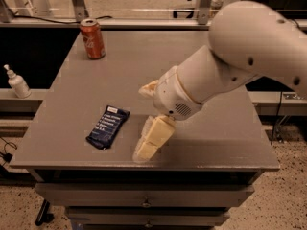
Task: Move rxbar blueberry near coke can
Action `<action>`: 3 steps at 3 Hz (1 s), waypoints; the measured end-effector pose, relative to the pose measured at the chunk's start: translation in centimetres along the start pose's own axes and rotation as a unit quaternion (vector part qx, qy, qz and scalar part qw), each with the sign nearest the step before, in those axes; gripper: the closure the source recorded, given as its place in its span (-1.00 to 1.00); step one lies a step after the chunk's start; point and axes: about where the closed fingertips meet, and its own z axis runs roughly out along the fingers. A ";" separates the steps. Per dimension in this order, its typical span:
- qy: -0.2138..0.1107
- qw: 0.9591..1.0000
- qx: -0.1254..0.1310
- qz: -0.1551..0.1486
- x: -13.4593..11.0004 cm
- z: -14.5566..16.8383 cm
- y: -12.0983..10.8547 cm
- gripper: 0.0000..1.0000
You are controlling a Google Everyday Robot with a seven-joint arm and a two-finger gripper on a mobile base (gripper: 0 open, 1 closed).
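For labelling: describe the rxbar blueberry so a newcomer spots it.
On the grey table, look front-left, just left of the gripper near the front edge. The rxbar blueberry lies flat there: dark navy wrapper, white print, unlike the upright red coke can at the far-left corner.

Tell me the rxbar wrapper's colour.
The rxbar blueberry is dark navy with white print, camera view; the gripper hovers beside it.

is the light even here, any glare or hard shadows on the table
Camera view: dim and warm overall; no strong glare on the table, only a soft reflection under the tool, which hangs open near the front edge, right of the rxbar; the can shows a small highlight on its silver top.
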 end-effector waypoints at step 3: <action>-0.083 0.995 -0.050 -0.005 -5.1 9.1 0.0 -1.00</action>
